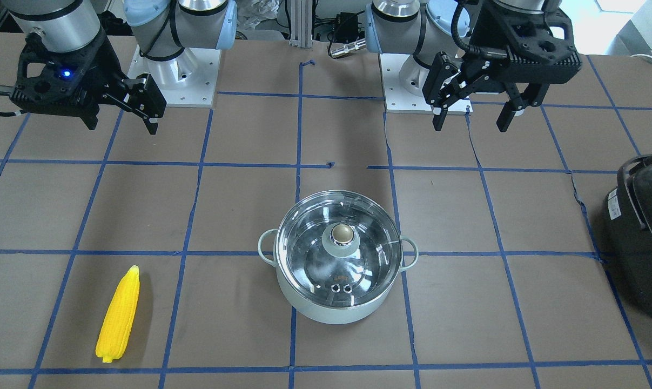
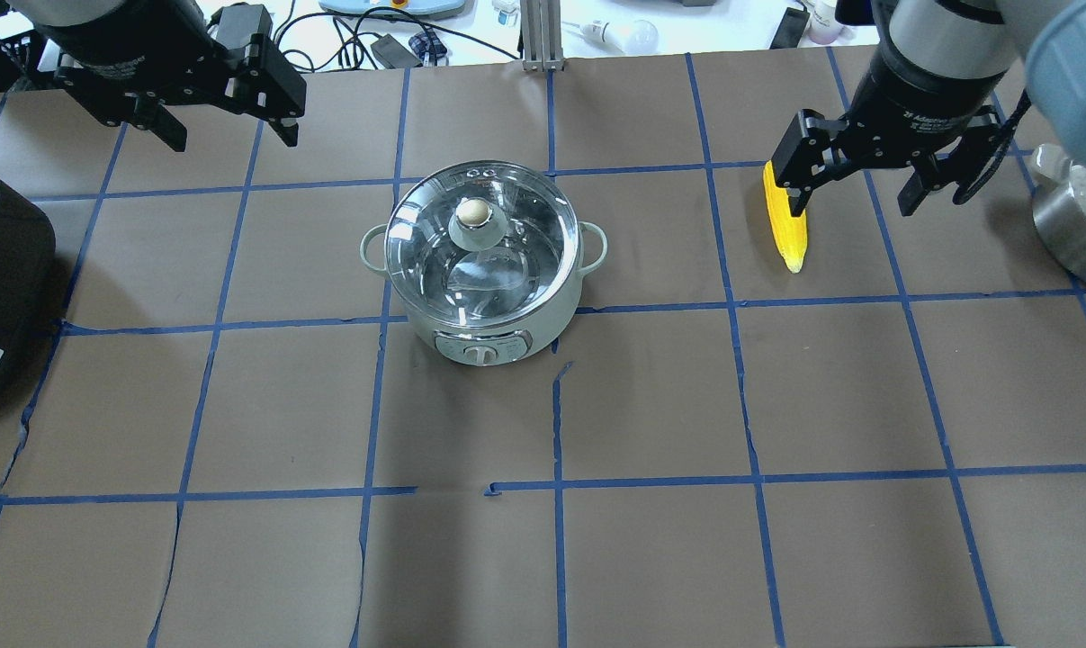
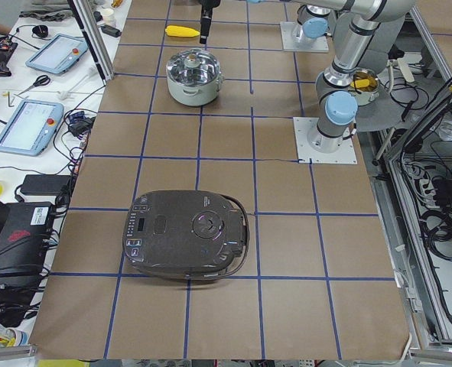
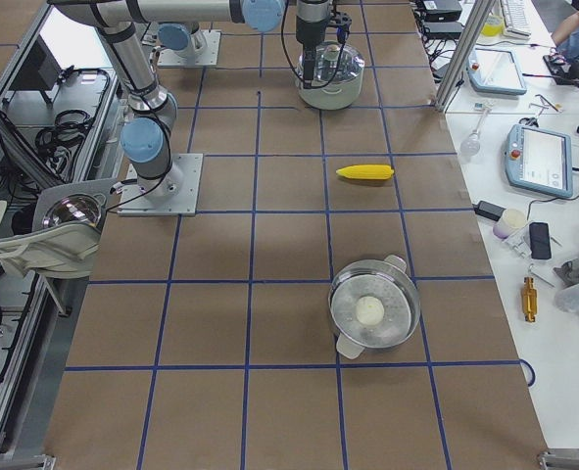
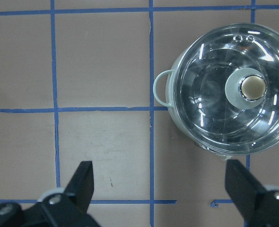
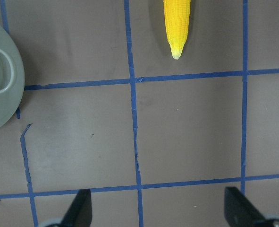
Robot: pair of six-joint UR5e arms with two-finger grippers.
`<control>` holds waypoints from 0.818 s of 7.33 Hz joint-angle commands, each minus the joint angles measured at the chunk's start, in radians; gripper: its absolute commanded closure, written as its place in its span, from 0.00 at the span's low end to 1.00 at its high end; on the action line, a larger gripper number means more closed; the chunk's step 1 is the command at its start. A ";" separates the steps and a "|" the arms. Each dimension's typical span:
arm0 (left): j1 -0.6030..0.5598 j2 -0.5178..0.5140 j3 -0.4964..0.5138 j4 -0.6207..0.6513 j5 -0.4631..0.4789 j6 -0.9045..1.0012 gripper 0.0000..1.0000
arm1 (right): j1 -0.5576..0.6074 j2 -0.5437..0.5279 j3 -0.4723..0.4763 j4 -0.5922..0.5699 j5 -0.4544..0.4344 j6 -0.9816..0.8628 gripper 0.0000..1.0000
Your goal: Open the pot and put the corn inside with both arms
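Observation:
The mint-green pot stands mid-table with its glass lid shut and the beige knob on top; it also shows in the overhead view and the left wrist view. The yellow corn lies flat on the table, apart from the pot, and shows in the overhead view and the right wrist view. My left gripper is open and empty, raised beside the pot. My right gripper is open and empty, raised high, well back from the corn.
A large black appliance sits at the table's end on my left; it also shows in the overhead view. A steel pot with a white ball inside stands towards the table's right end. Blue tape lines grid the brown table.

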 commanded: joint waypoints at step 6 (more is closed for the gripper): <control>0.000 -0.017 0.030 -0.085 0.004 -0.016 0.00 | 0.001 0.000 0.001 0.000 -0.005 0.000 0.00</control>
